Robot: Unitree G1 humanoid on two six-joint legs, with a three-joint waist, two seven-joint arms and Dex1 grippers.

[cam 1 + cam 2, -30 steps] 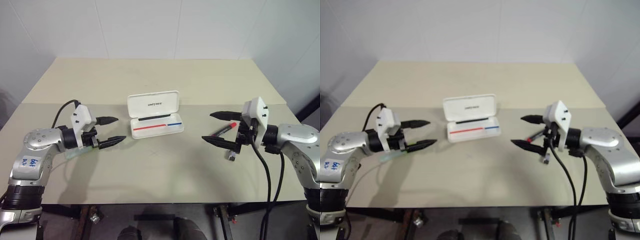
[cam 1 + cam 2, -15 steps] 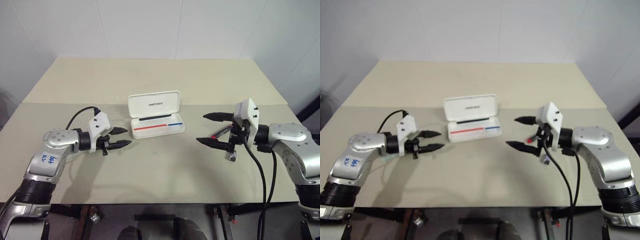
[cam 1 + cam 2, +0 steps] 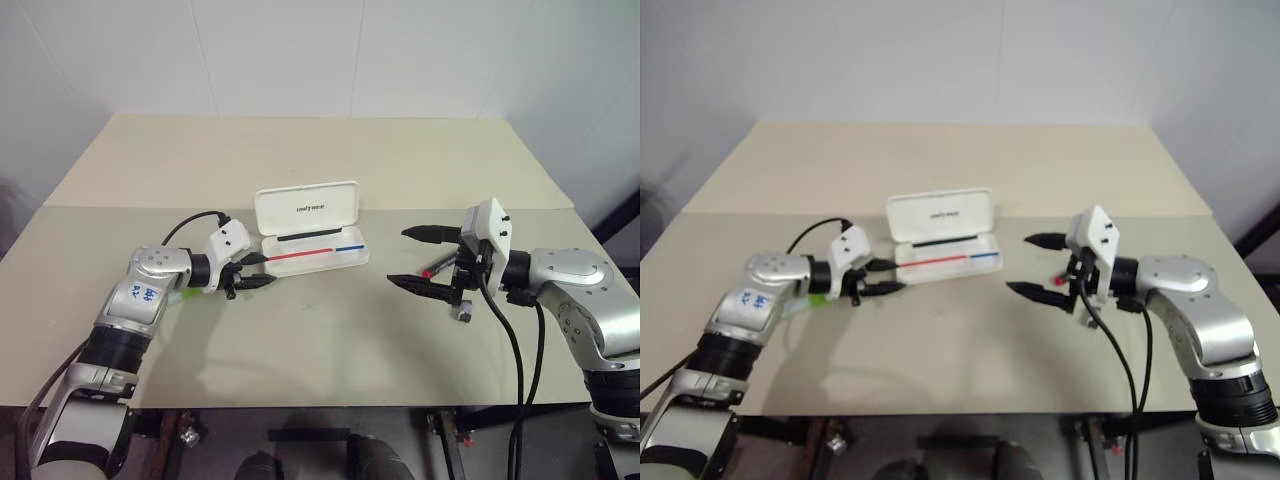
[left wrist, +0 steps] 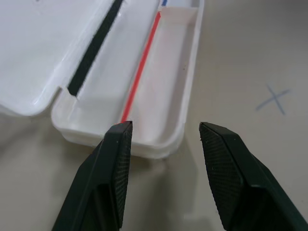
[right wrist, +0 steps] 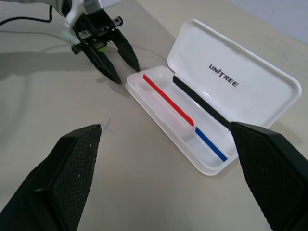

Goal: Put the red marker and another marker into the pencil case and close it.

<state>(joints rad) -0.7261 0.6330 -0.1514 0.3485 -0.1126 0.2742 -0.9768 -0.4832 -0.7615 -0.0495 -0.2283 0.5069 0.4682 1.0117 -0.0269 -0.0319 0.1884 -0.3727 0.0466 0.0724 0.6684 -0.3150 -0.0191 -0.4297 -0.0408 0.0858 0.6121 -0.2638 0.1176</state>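
Left eye view: centre frame, the pencil case lies lid-up; the left gripper spreads empty beside it; the right gripper gapes empty, red marker behind.

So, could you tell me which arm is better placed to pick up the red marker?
Right: the red marker lies beside the open right gripper; the left gripper is across the pencil case.

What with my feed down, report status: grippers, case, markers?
Left gripper open, empty, at end of pencil case. Right gripper open, beside red marker. Case lid up, tray empty. Nothing blocking.
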